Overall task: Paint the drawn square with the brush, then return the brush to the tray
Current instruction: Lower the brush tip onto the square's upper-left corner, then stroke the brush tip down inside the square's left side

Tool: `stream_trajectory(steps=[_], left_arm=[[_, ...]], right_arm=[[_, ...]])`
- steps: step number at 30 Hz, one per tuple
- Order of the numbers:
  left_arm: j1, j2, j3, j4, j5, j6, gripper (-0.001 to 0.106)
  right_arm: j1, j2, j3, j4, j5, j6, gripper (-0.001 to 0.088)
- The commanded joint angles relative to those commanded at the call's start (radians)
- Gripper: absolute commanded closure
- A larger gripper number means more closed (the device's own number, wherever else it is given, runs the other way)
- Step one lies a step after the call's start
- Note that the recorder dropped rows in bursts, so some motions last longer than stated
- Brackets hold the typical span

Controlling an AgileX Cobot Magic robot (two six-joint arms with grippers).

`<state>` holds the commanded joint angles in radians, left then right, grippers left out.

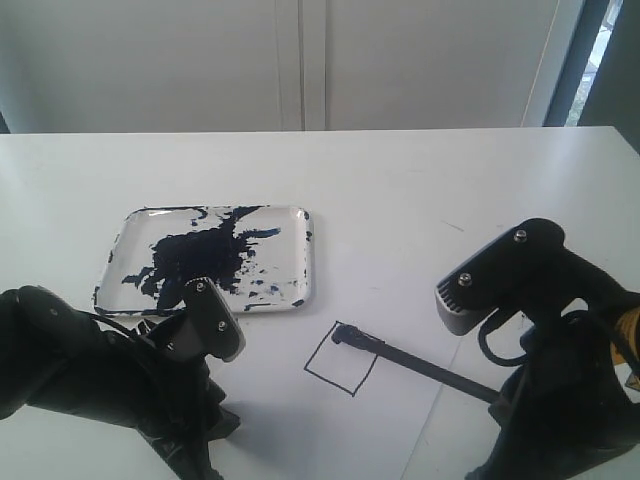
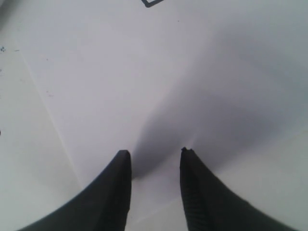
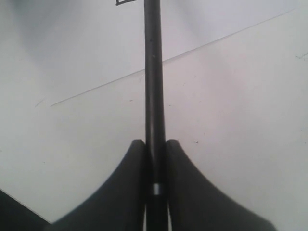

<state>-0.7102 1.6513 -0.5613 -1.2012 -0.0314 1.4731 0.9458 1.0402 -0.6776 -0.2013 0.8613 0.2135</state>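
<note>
The brush (image 1: 415, 364) loses its handle end behind the right arm (image 1: 560, 340). The left arm (image 1: 110, 370) covers part of the tray's (image 1: 308, 260) near edge. In both wrist views the picture's edge cuts off the drawn square (image 2: 152, 2), leaving only a corner.

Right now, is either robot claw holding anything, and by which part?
The right gripper grips the brush by its handle; the left gripper holds nothing.

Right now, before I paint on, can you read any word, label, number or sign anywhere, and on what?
None can be read. The tray, the brush and the drawn square bear no writing.
A yellow patch on the right arm, at the exterior view's edge, is cut off and unreadable.
</note>
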Motion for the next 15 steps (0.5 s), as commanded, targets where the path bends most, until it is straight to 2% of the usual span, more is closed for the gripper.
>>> stream_trajectory(steps=[15], left_arm=[[0.000, 0.000, 0.000, 0.000, 0.000, 0.000, 0.065]], right_arm=[[0.000, 0.000, 0.000, -0.006, -0.002, 0.008, 0.0868]])
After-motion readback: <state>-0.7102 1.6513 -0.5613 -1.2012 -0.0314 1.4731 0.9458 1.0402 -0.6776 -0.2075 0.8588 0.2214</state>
